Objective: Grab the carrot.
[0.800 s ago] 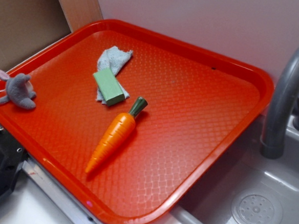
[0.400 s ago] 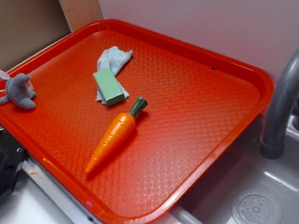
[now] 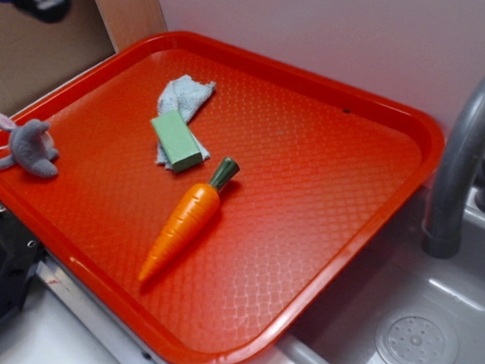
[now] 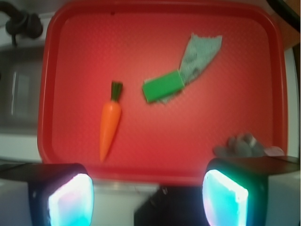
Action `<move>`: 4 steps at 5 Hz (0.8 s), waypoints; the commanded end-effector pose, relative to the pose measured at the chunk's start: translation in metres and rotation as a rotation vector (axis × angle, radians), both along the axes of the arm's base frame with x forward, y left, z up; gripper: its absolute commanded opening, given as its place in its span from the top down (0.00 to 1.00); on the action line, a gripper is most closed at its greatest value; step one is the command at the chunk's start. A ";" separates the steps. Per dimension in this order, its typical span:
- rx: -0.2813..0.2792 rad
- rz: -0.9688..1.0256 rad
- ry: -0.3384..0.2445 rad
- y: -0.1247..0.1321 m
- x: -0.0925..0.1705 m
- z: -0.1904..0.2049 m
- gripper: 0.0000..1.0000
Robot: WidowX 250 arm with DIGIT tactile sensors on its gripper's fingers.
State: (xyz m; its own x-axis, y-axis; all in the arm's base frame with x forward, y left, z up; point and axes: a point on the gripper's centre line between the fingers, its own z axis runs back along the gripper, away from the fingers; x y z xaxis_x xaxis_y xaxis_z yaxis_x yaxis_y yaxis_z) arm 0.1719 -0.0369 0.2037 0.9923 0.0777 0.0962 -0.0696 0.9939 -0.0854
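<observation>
Lying on red tray (image 3: 380,117): carrot (image 3: 183,224), untouched; hand (image 4: 148,193) released, high above; no writing legible.

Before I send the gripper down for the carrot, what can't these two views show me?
- Gripper: wrist view shows only the pads, spread; exterior cuts it off at the top-left corner, blurred.
- Height above the carrot: neither view settles it.
- Grey plush toy: blurred and partly hidden behind a pad in the wrist view.

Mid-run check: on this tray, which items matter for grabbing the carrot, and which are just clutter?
Matters:
carrot, lying flat mid-tray
gripper, open, high above the tray's near edge
red tray, holding it all

Clutter:
green block, resting on the grey cloth
grey plush toy
sink faucet
</observation>
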 end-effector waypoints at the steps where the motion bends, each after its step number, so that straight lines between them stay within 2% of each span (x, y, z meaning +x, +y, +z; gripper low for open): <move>1: 0.067 -0.045 0.032 -0.029 0.026 -0.053 0.00; 2: 0.099 -0.076 0.072 -0.046 0.026 -0.071 0.00; 3: 0.123 -0.142 0.139 -0.070 -0.002 -0.115 0.00; 4: 0.101 -0.112 0.170 -0.068 0.000 -0.129 0.00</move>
